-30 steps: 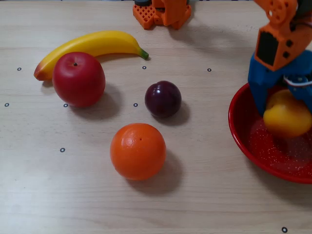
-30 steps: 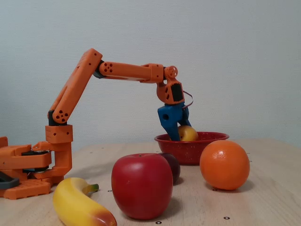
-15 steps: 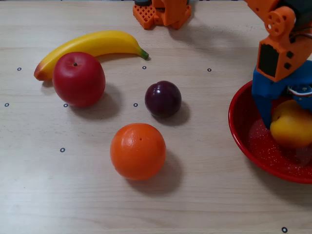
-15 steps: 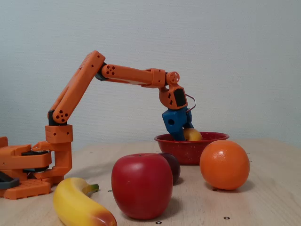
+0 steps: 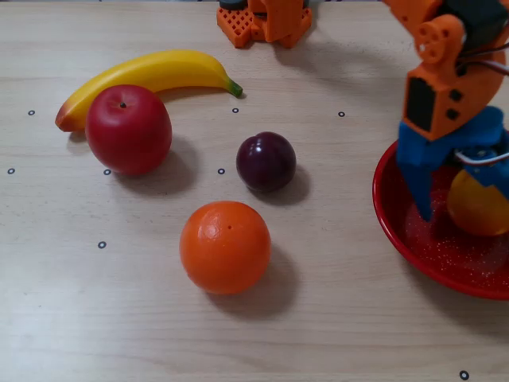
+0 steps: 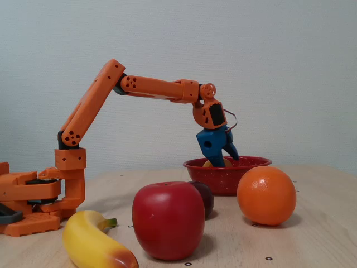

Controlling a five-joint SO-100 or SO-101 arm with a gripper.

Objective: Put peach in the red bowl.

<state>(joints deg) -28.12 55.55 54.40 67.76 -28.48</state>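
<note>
Peach sits inside red bowl at the table's right edge in the top-down fixed view. Gripper hangs low over the bowl, blue fingers spread apart around the fruit; contact looks released, though the side fixed view hides most of it.

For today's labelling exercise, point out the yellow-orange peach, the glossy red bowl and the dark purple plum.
Yellow-orange peach [image 5: 475, 212]: a fixed view, its lit front.
Glossy red bowl [image 5: 386, 213]: same view, left rim.
Dark purple plum [image 5: 266, 162]: same view, centre.
</note>
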